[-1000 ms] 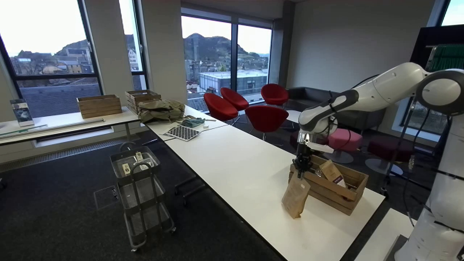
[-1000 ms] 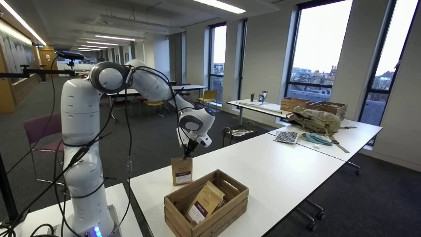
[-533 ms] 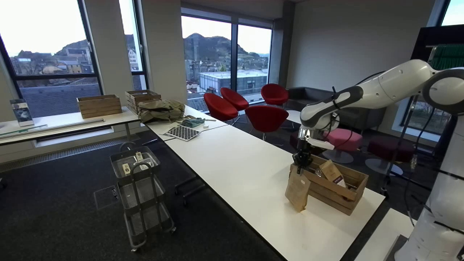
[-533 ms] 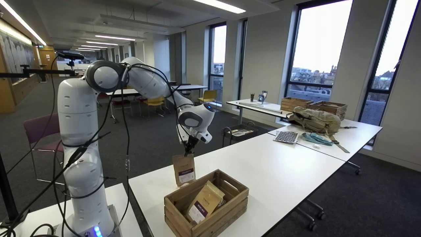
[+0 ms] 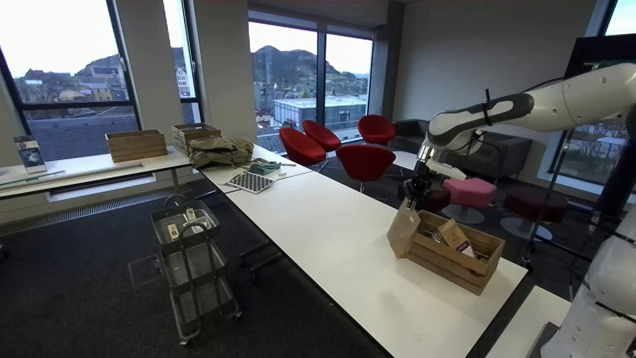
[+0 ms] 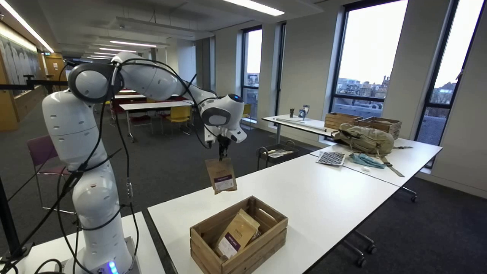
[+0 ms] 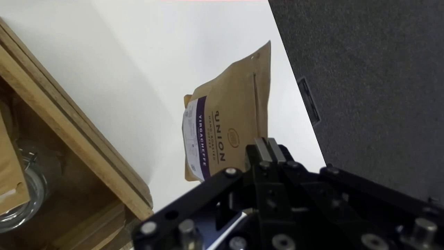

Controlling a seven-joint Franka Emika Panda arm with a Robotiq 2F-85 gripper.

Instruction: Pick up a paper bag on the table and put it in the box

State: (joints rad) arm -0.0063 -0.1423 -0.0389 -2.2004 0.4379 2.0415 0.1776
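Observation:
A brown paper bag [image 5: 403, 231] with a purple and white label hangs from my gripper [image 5: 411, 204], above the table. In an exterior view the bag [image 6: 222, 177] is clear of the tabletop, behind the box. In the wrist view my gripper [image 7: 266, 140] is shut on the top edge of the bag [image 7: 236, 104], which hangs slightly tilted. The wooden box [image 5: 447, 268] stands on the table beside the bag; its rim [image 7: 76, 132] shows at left in the wrist view. The bag is outside the box.
The box holds another brown bag [image 6: 237, 234] and a glass jar [image 7: 34, 187]. Farther along the table are a checkered board [image 6: 331, 158], a teal cloth [image 6: 367, 160] and a green backpack [image 6: 363, 139]. A wire trolley [image 5: 191, 268] stands beside the table.
My gripper has risen with the bag in it, lifting the bag higher above the table. The arm's elbow has drawn up and back. The box has not moved.

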